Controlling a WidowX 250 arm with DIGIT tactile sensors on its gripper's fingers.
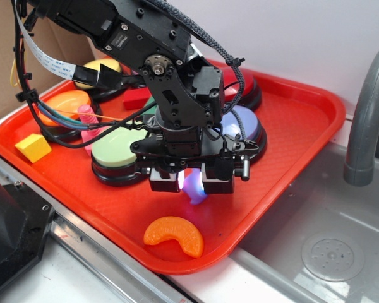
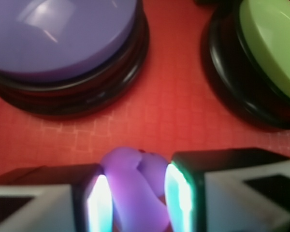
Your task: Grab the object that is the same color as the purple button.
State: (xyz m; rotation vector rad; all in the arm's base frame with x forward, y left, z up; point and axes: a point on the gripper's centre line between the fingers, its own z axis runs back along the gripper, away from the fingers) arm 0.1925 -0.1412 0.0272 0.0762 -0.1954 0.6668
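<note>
The object point(image 1: 194, 187) point(image 2: 135, 193) is a small lavender-purple rounded toy piece lying between my fingers on the red tray point(image 1: 290, 126). My gripper point(image 1: 192, 183) point(image 2: 137, 200) points down over it, and both lit pads press its sides, so it is shut on the piece. The purple button point(image 1: 243, 123) point(image 2: 63, 34), a large periwinkle dome on a black base, stands just behind the gripper. In the exterior view the arm hides part of that button.
A green button point(image 1: 117, 151) point(image 2: 273, 48) stands close to the left of the gripper. An orange crescent point(image 1: 174, 235) lies near the tray's front edge. A pink screw point(image 1: 87, 123), a yellow block point(image 1: 33, 147) and other buttons sit further left. A grey faucet point(image 1: 366, 120) rises at the right.
</note>
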